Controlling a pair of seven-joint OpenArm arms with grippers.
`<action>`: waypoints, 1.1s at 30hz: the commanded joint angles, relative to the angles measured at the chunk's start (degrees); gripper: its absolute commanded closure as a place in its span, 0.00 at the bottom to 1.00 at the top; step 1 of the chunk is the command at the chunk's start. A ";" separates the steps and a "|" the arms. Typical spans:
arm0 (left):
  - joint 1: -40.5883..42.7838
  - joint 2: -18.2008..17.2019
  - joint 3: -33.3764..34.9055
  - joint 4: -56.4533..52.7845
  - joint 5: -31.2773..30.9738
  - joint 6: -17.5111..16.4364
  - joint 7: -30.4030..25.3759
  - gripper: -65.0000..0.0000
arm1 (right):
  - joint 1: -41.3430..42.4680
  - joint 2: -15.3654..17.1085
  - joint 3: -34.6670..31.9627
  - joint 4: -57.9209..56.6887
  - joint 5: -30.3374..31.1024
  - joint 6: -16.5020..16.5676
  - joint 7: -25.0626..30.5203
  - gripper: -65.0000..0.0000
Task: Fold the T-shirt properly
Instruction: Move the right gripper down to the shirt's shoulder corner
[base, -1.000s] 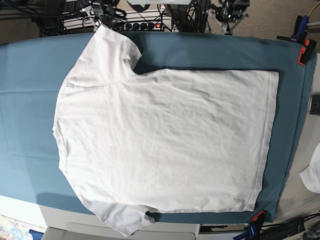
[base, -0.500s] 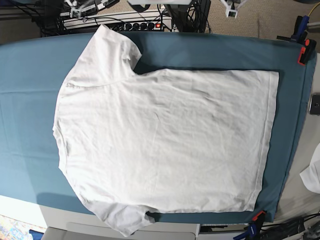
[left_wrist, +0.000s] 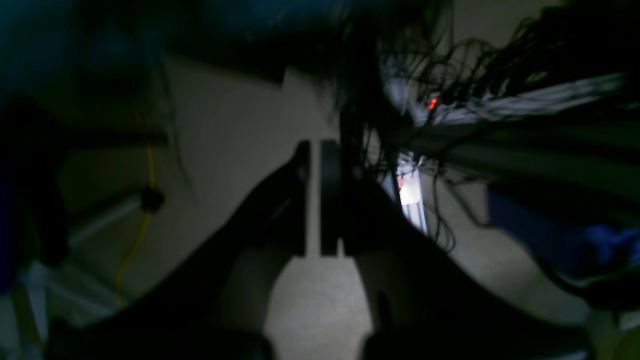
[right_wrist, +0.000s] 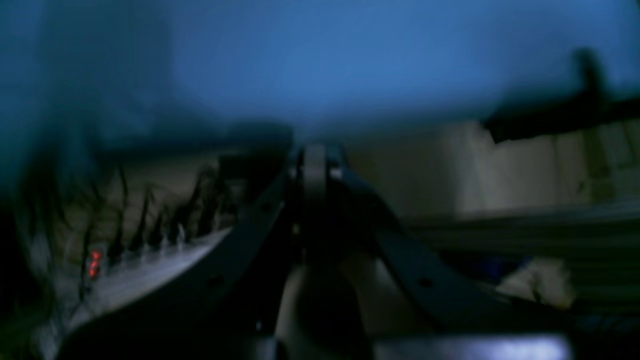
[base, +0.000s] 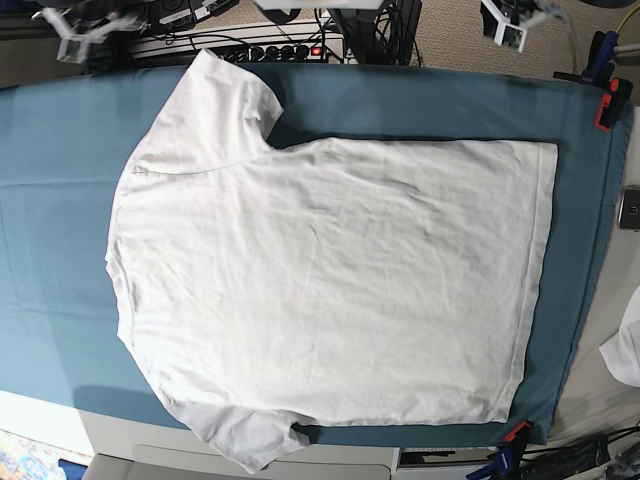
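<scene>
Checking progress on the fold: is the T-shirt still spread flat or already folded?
Spread flat. The T-shirt lies open on the teal cloth sheet, both sleeves out, no layer turned over.

Open room above the flat T-shirt (base: 330, 280); clamps (base: 610, 100) at table edge.

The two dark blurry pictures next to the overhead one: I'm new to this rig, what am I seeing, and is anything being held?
The dark pictures come from cameras on each arm's wrist, looking along the fingers. The left gripper shows only a thin slit between its fingers, with nothing in it; the right gripper is shut, also with nothing in it. Both look at floor and cables beyond the table. The base view looks down: the white T-shirt lies spread flat and unfolded on the teal cloth sheet. The arms appear only as blurred white bits at its top edge, touching nothing.
</scene>
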 joint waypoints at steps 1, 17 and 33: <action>1.36 -0.28 -0.44 2.23 0.00 -0.85 0.07 0.96 | -0.68 0.50 2.49 3.10 1.92 -0.31 0.35 1.00; -0.02 -0.13 -0.37 4.85 0.04 -8.55 0.20 0.96 | 18.43 -8.26 18.97 7.96 47.82 19.56 -24.92 1.00; -0.33 -0.13 -0.37 4.81 2.62 -8.39 0.00 0.96 | 14.12 -9.97 18.62 3.32 49.96 40.28 -29.35 1.00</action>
